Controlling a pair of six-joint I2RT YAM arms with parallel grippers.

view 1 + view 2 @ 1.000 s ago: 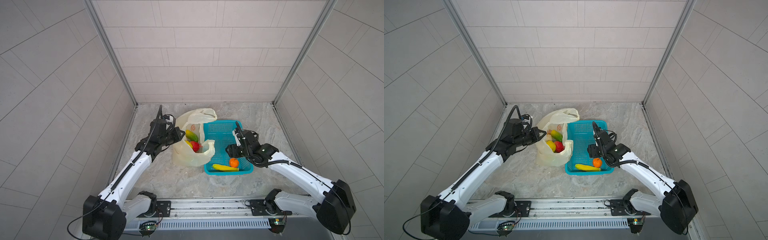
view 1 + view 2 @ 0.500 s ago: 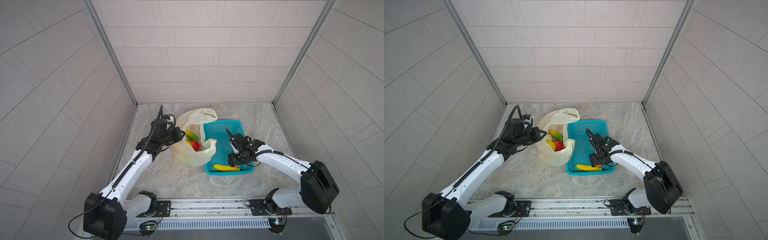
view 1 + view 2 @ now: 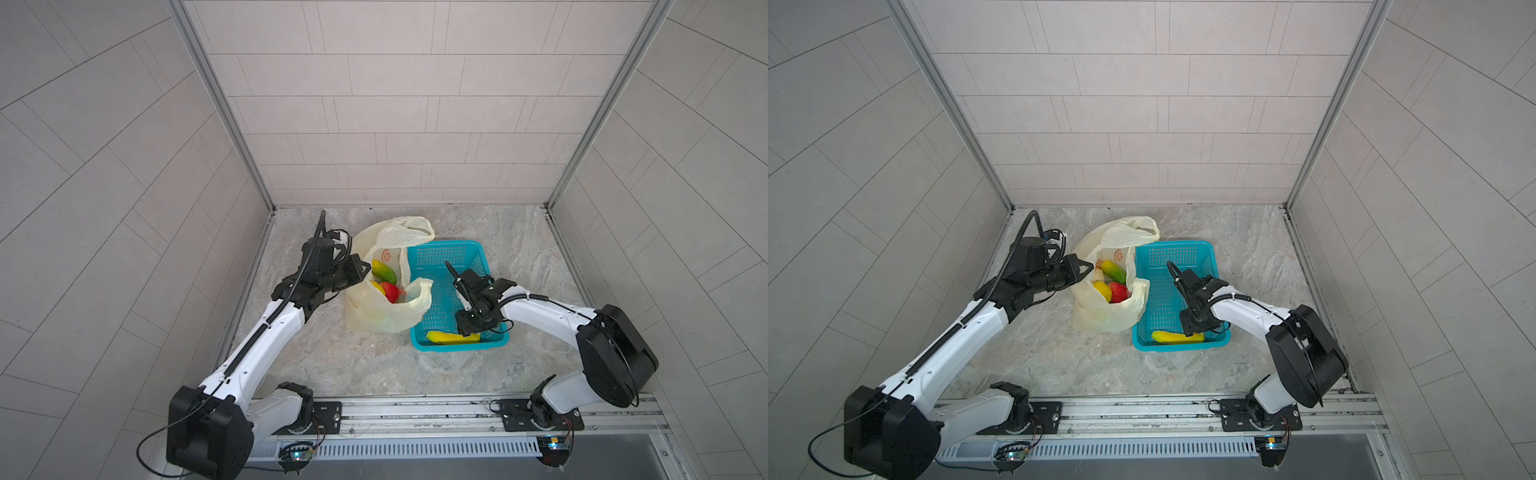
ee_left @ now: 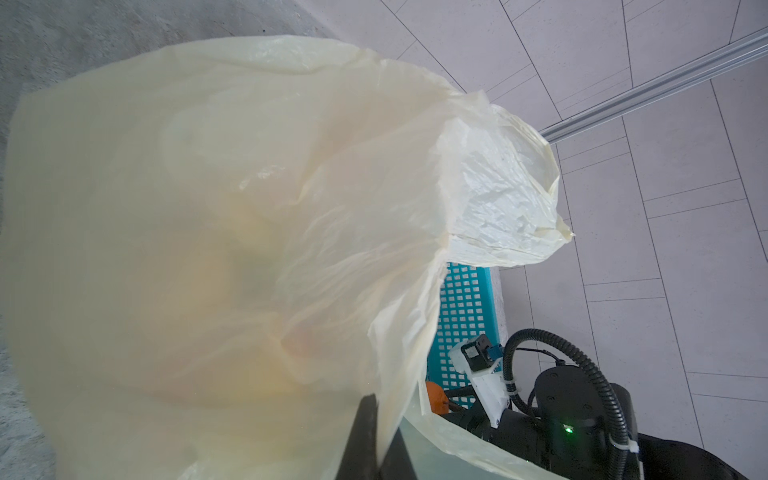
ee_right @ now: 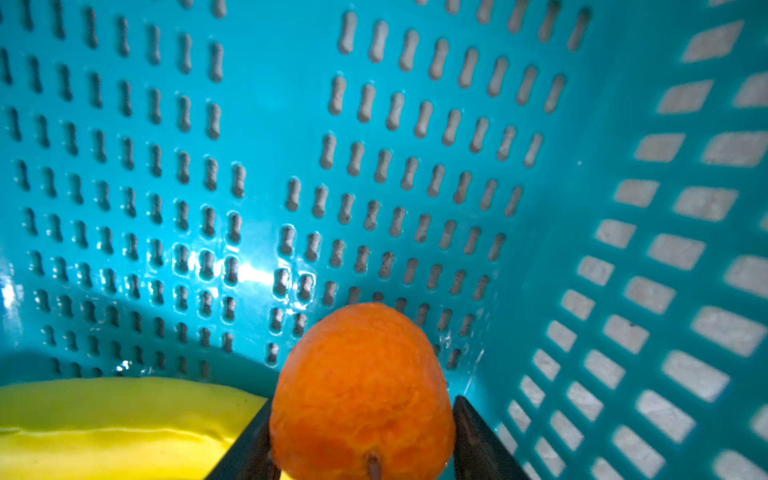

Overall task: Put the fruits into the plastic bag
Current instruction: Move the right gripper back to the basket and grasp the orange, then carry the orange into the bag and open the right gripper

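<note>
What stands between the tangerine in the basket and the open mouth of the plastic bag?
Only the side wall of the teal basket next to the plastic bag, with the bag's rim draped over it. The tangerine sits low between the right pincer's fingers, so it must be lifted over that wall. Nothing else visible.

Soft even light, glare on basket (image 5: pixel 257 272), bag (image 4: pixel 166 249) seemingly blurred

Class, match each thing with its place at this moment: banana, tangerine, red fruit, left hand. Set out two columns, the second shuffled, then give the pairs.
1 banana
2 tangerine
3 red fruit
4 left hand

A inside the plastic bag
B lying ungripped in the teal basket
C clamped on the bag's rim
D between the fingers of the right hand

Pairs: 1-B, 2-D, 3-A, 4-C
</note>
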